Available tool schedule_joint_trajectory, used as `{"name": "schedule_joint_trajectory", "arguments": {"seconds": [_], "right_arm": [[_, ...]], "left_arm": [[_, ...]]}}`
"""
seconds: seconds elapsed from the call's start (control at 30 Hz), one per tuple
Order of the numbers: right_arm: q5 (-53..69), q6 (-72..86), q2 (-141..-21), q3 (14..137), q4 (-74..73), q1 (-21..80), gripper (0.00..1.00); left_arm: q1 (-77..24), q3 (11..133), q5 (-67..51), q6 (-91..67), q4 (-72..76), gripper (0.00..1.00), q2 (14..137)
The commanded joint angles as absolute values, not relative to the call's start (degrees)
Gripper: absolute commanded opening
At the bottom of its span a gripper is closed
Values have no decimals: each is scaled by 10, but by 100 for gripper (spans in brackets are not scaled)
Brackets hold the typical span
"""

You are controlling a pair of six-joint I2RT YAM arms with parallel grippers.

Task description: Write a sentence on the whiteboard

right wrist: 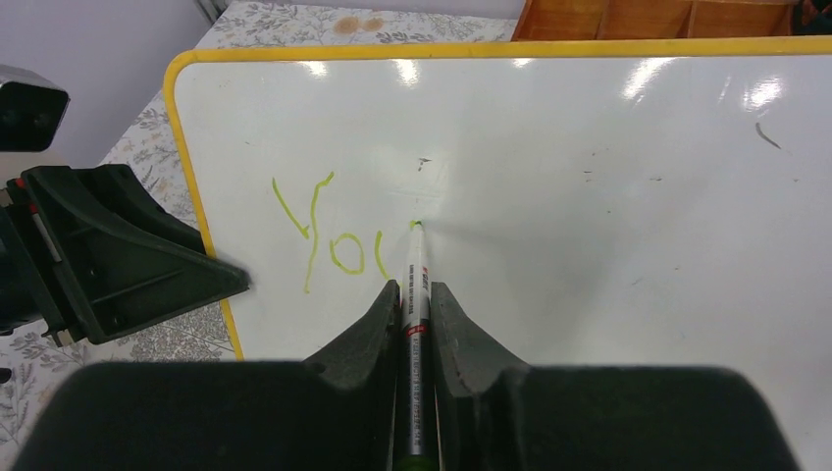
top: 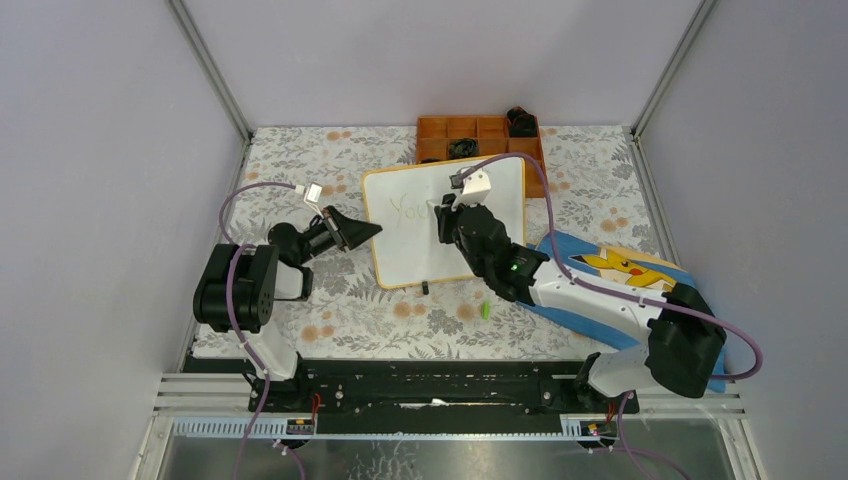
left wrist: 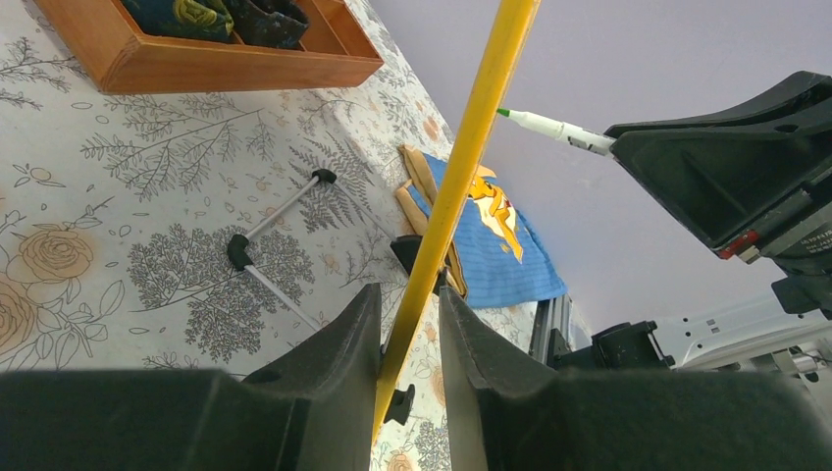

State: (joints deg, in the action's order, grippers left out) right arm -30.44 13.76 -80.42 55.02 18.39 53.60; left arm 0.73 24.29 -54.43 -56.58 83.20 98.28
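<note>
On the table: the whiteboard (top: 410,258) sits mid-table, just in front of the orange tray (top: 480,128).
Left gripper (left wrist: 410,294): clamped on the board's yellow left edge.
Right gripper (right wrist: 414,290): above the board, clenched on a green marker (right wrist: 417,257) whose tip touches the surface.
Sentence (right wrist: 329,240): green "Yo" plus a partial stroke, just left of the marker tip.

Yellow-framed whiteboard (top: 415,255), mid-table, green sentence (right wrist: 329,240) begun, only "Yo" and a partial "u"

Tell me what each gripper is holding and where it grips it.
The left gripper clamps the whiteboard by its yellow left edge; the right gripper holds a marker by its barrel, tip on the board.
</note>
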Motion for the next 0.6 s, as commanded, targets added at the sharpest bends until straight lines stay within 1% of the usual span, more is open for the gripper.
{"name": "schedule_joint_trajectory", "arguments": {"seconds": [0.0,0.2,0.33,0.57], "right_arm": [[-311,145,-748,535,184,527,0],[-334,142,-701,509,167,521,0],[-331,154,-700,507,163,504,0],[-324,154,-722,519,175,499,0]], "left_arm": [[2,246,-554,-553,851,34,969],[2,245,-554,-552,849,36,968],[2,245,-554,-552,848,38,966],[3,245,-554,-548,840,38,963]]}}
